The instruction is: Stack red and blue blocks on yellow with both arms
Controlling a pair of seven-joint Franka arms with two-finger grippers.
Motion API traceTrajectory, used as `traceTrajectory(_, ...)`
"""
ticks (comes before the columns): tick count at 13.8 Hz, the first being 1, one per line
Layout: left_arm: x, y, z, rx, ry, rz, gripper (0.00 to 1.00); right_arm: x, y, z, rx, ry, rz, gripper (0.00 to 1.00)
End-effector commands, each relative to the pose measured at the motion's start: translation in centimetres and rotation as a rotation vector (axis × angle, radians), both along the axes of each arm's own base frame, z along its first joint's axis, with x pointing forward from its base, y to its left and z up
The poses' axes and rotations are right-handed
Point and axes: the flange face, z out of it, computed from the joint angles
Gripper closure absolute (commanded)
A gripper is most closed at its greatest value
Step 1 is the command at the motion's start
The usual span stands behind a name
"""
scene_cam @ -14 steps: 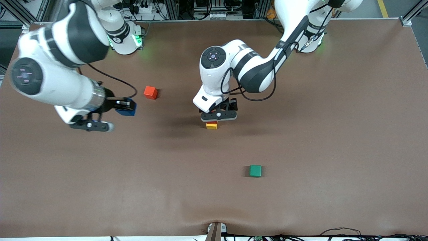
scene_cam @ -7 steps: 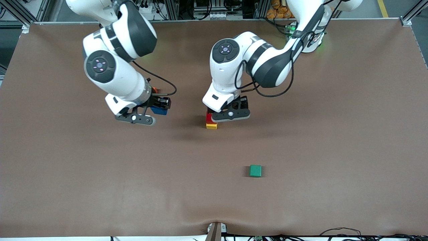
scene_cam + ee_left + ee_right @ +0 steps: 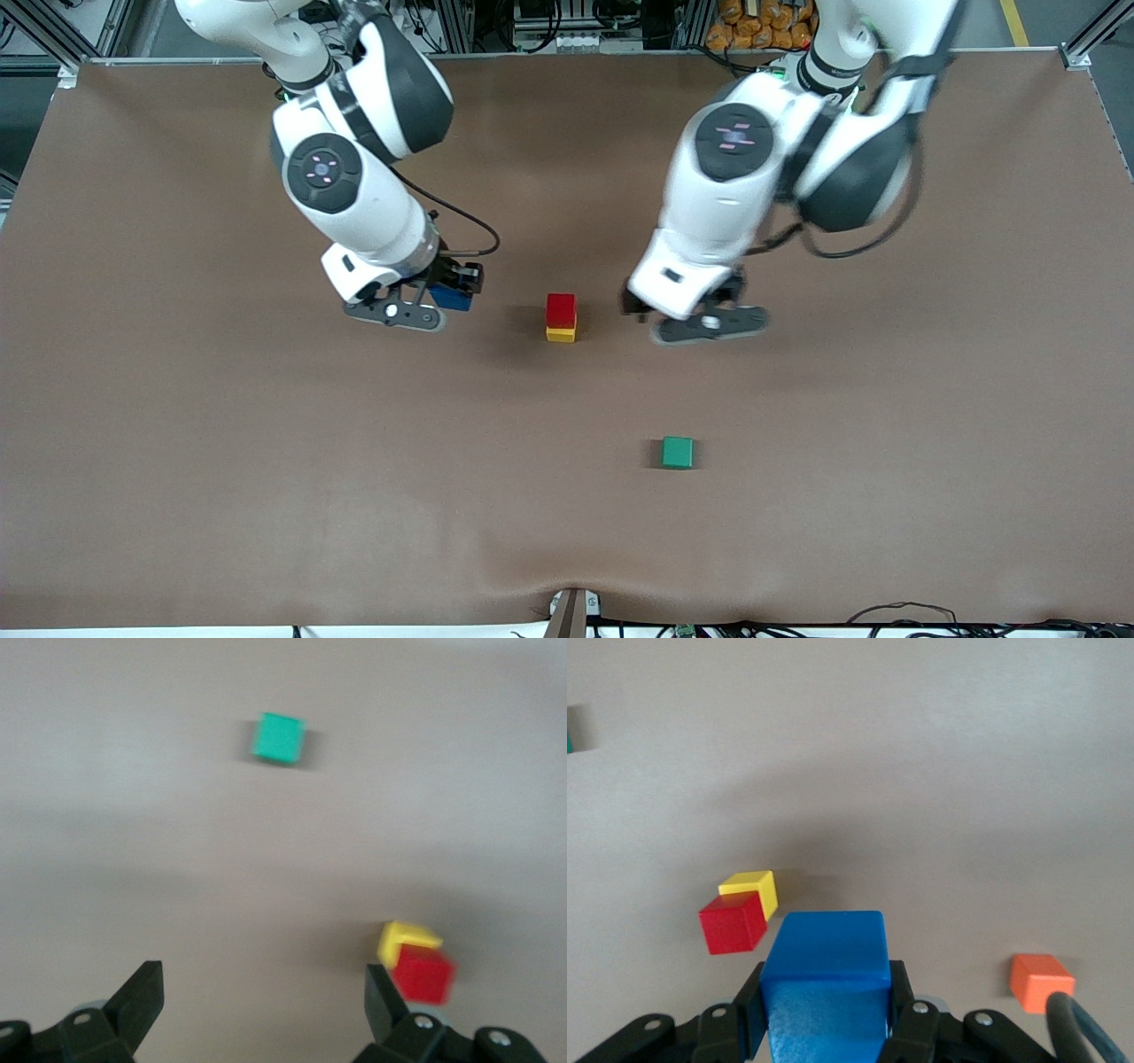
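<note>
The table [image 3: 886, 443] is a wide brown sheet whose side edges run out of the front view near the top corners. The left arm [image 3: 753, 177] is blurred in the front view, and its lower body covers most of the left gripper [image 3: 700, 321], which hangs over bare table toward the left arm's end from the stack; in the left wrist view only the two dark finger tips [image 3: 142, 997] show, spread wide with nothing between them. The right arm [image 3: 354, 177] hides the orange-red cube in the front view; that cube [image 3: 1041, 981] shows only in the right wrist view, partly cut by a black cable [image 3: 1076, 1028]. The right gripper [image 3: 447, 297] is over the table toward the right arm's end from the stack, its fingers pressed onto the blue block [image 3: 826, 979], whose lower part is cut off at the edge of the right wrist view and which is only a small blue patch under the wrist in the front view [image 3: 450, 299]. The red block [image 3: 561, 310] sits squarely on the yellow block [image 3: 561, 334] near the middle of the table, so only a thin yellow strip shows below it from the front; both are matte cubes of equal size with no long axis, their sides about parallel to the table edges. The green cube [image 3: 678, 452] lies alone, nearer the front camera than the stack.
</note>
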Motion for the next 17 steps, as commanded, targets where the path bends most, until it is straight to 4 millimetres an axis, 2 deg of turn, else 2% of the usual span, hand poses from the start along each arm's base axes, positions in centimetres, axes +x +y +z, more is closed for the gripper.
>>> traceTrajectory(1,0.0,6.4,3.0,0.025,0.048,-0.042,0.00,-0.3,3.2,-2.2,-0.011,-0.043,-0.003,1.00)
traceTrajectory(4,0.7,12.3,5.8,0.038,0.061,-0.076,0.00,0.2,7.1,-4.7,-0.006,-0.066,-0.014,1.00)
traceTrajectory(5,0.8,14.5,6.7,0.043,0.071,-0.102,0.00,0.4,7.8,-5.7,-0.011,-0.053,-0.031,1.00)
traceTrajectory(8,1.2,20.3,7.7,0.052,0.110,-0.161,0.00,0.4,8.4,-8.2,-0.032,-0.022,-0.072,1.00)
traceTrajectory(9,1.0,21.7,8.4,0.052,0.105,-0.175,0.00,0.4,8.5,-8.9,-0.037,-0.016,-0.072,1.00)
traceTrajectory(11,0.9,25.2,9.1,0.058,0.102,-0.171,0.00,0.0,10.1,-10.5,-0.036,0.000,-0.063,1.00)
traceTrajectory(13,-0.1,27.8,9.4,0.070,0.079,-0.185,0.00,-0.2,11.9,-11.5,-0.025,0.009,-0.077,1.00)
traceTrajectory(15,-1.9,29.5,8.7,0.084,0.057,-0.230,0.00,-0.5,12.4,-11.6,-0.018,0.021,-0.088,1.00)
traceTrajectory(17,-3.2,32.0,8.0,0.093,0.024,-0.231,0.00,-1.0,13.0,-11.8,-0.021,0.026,-0.077,1.00)
